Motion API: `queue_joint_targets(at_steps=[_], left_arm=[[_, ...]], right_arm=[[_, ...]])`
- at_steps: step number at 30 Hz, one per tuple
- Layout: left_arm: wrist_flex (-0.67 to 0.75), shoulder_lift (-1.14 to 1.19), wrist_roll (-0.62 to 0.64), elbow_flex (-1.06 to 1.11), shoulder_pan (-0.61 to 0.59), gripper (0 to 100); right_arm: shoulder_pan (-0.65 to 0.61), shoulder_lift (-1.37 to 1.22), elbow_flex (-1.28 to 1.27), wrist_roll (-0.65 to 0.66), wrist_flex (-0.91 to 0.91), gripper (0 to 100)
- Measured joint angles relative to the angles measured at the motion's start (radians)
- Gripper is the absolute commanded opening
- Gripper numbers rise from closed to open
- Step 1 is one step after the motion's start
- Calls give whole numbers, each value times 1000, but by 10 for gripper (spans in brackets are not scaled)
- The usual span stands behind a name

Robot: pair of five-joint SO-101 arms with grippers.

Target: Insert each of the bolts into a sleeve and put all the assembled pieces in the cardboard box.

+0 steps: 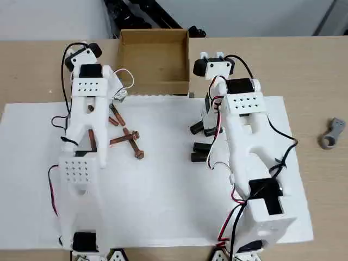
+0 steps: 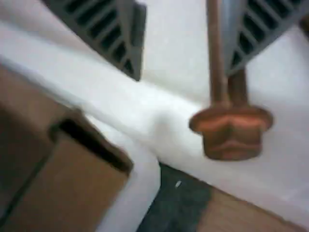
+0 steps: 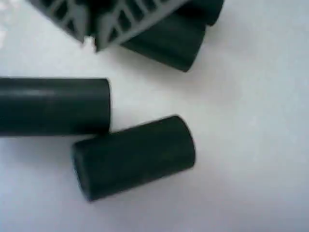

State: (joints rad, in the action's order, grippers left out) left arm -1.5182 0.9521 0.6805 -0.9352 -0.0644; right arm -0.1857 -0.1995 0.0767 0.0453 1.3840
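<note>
- Where the foam sheet (image 1: 163, 190) meets the cardboard box (image 1: 155, 57), one bolt (image 2: 231, 128) sits right of centre in the left wrist frame, its shaft running up-frame along one finger and its flanged head low, close to the sheet's edge.
- Left gripper (image 2: 183, 72): jaws wide apart, the bolt against one finger only. Can't tell if the bolt is carried or lying on the foam.
- More bolts (image 1: 124, 140) lie loose on the foam left of centre in the high frame, two of them crossed, beside the left arm.
- Four black sleeves (image 1: 202, 145) lie on the foam centre-right in the high frame, next to the right arm, none with a bolt in it.
- In the right wrist frame, two sleeves (image 3: 135, 157) are nearly touching and a third (image 3: 169, 41) is partly hidden by the fingers, with a fourth next to it.
- Right gripper (image 3: 95, 43): tips together, nothing seen between them.
- The box is open at top centre of the high frame, no pieces visible inside.
- A grey part (image 1: 331, 133) lies on the wooden table (image 1: 315, 65) at far right.
</note>
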Motion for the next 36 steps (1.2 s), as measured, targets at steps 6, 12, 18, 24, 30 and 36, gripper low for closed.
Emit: queue_joint_targets(at_steps=[6, 12, 18, 24, 30, 36], left_arm=[[-8, 178, 8, -203, 8, 104], [-83, 261, 48, -362, 8, 70], [-189, 282, 52, -489, 2, 87], [-209, 281, 26, -585, -11, 87], [-212, 173, 9, -350, -54, 87], [-169, 135, 5, -224, -49, 87]], right_arm=[[-2, -55, 0, 0, 0, 9], [-2, -77, 0, 0, 0, 9], [-2, -77, 0, 0, 0, 9], [-2, -77, 0, 0, 0, 9], [-2, -77, 0, 0, 0, 9], [-31, -80, 0, -2, 0, 9]])
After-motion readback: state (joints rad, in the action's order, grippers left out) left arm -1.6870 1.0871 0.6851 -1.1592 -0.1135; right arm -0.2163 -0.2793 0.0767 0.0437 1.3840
